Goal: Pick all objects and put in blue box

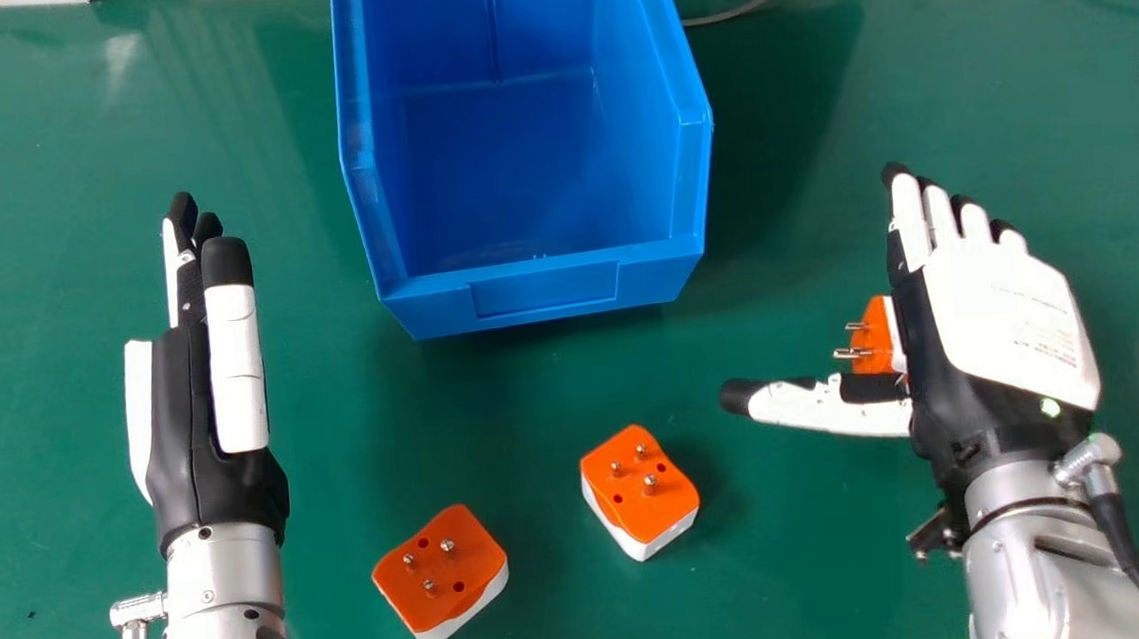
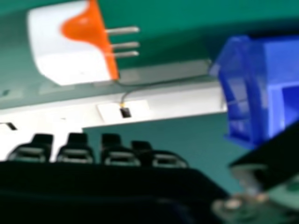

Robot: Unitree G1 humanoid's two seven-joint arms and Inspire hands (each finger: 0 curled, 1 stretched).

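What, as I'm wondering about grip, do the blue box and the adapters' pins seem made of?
The blue box looks like moulded plastic with a smooth, slightly glossy finish: soft highlights line its edges. The pins look like polished metal, judging by their silvery glints; which metal can't be told.

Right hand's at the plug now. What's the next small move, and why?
I'd probably curl the right hand around the orange and white plug. The plug shows between the outstretched thumb and the straight fingers, partly hidden by the hand, its pins pointing to the robot's left. The hand is open, so it likely needs a grip before heading for the blue box.
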